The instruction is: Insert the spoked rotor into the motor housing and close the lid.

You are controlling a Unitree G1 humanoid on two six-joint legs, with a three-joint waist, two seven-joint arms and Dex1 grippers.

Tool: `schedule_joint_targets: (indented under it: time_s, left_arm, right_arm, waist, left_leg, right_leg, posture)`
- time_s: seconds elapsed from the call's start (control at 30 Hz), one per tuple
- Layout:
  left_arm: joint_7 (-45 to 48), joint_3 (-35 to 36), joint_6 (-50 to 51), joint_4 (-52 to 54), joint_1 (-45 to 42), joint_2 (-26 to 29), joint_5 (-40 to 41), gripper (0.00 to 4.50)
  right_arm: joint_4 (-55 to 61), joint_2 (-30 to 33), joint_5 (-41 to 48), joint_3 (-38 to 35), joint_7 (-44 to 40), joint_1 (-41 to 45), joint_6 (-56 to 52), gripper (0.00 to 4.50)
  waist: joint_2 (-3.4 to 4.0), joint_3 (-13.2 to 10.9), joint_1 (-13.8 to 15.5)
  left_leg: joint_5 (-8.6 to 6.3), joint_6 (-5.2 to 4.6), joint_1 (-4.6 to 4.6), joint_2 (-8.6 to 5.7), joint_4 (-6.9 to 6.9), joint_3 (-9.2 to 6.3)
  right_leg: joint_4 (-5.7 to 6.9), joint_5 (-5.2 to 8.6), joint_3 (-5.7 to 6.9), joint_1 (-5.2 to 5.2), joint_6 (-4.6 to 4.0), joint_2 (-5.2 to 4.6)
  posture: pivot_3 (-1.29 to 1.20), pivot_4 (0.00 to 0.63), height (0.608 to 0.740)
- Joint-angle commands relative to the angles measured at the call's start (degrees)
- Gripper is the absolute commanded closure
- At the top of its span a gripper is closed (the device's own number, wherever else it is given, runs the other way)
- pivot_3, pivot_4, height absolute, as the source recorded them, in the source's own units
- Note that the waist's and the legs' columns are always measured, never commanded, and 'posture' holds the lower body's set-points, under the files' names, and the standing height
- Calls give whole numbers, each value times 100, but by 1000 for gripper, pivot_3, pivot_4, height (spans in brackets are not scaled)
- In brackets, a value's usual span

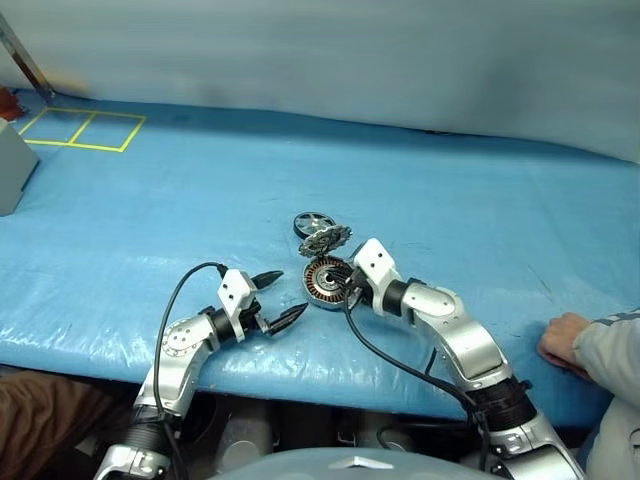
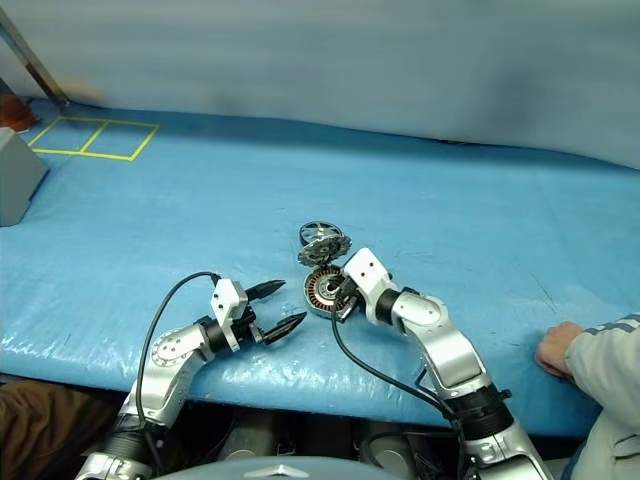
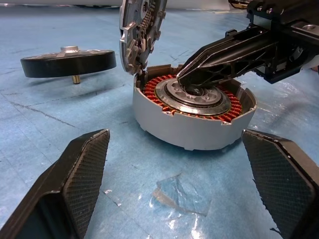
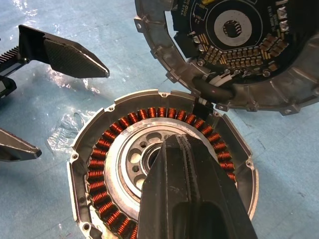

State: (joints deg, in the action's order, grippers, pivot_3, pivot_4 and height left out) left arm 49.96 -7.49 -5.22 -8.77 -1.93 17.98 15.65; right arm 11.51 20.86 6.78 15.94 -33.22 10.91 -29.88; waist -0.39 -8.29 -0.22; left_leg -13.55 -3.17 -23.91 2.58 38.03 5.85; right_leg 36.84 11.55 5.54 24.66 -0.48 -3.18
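Rotor (image 3: 68, 62) — judged stiff, light, slick-rimmed — is best pinched across its rim by the wide left hand (image 1: 281, 297); right hand (image 3: 197, 77) is shut, empty.

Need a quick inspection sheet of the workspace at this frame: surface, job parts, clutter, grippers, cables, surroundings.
Surface: blue sheet over the table, wrinkled, with a glossy tape patch near the housing.
Motor housing: flat on the sheet, coppery windings exposed, no rotor inside.
Lid: hinged upright at the housing's far rim, open.
Spoked rotor: on the sheet behind the lid, apart from the housing.
Clutter: nothing seen.
Left gripper: open, beside the housing, holding nothing.
Right gripper: shut, fingers over the housing's centre; contact cannot be told.
Cables: black cable looped on each arm.
Surroundings: yellow floor-tape squares, grey box, a person's hand resting on the table edge.
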Motion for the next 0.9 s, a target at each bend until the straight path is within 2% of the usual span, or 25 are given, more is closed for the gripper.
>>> schedule_joint_targets:
  time_s: [0.03,0.67,0.9]
  left_arm:
    - [-4,-66,-35,215,-43,-30,-46,0]
    - [15,-77,-77,144,-76,-31,-42,0]
    - [15,-71,-93,135,-85,-33,-39,0]
  right_arm:
    - [-75,224,-235,77,102,-194,-401,4486]
    - [841,392,-77,324,-24,-364,-925,4486]
    - [1169,171,227,-19,26,-202,-828,4486]
  waist:
    - [-1,0,16]
    - [-3,1,98]
    - [-2,0,96]
  left_leg:
    - [-1,-1,0,-1,0,0]
    - [-7,-6,-7,-3,-11,-1]
    - [-7,-29,-17,-3,-13,-1]
  right_leg:
    - [0,0,0,0,0,-1]
    - [-12,5,8,6,-1,-6]
    - [-13,18,9,8,2,-3]
  posture:
    - [0,150,740]
    - [0,150,740]
    - [0,150,740]
